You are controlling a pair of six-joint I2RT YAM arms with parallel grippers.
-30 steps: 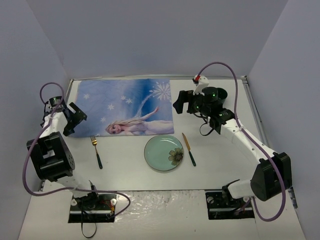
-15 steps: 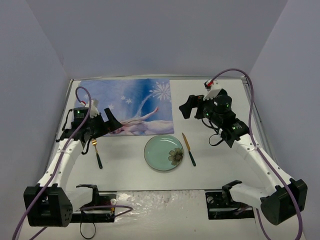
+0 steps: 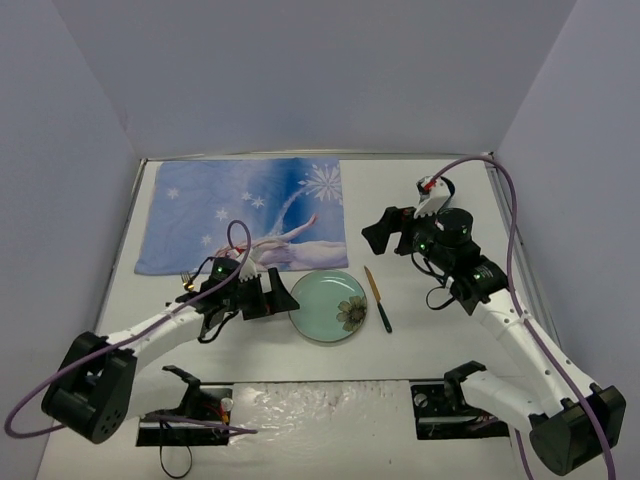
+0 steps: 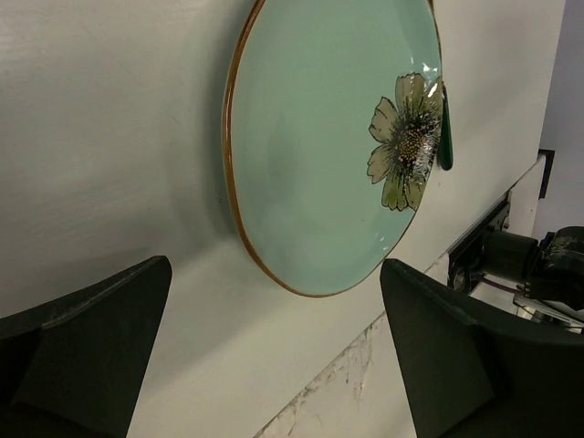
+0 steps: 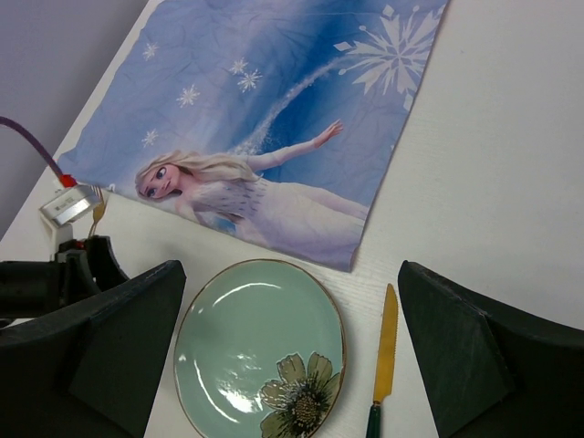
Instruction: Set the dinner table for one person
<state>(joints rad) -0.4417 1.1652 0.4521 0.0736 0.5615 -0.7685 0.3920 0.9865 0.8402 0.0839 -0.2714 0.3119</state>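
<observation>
Table lying white and flat beneath both arms, bearing plate near its front, knife just right of that, mat behind. Left gripper gaping empty just left of plate; right gripper hovering spread wide, gripping nothing.

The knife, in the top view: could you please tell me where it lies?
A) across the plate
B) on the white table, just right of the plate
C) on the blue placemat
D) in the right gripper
B: the knife lies flat on the table beside the right rim of the plate, with nothing holding it.
</observation>
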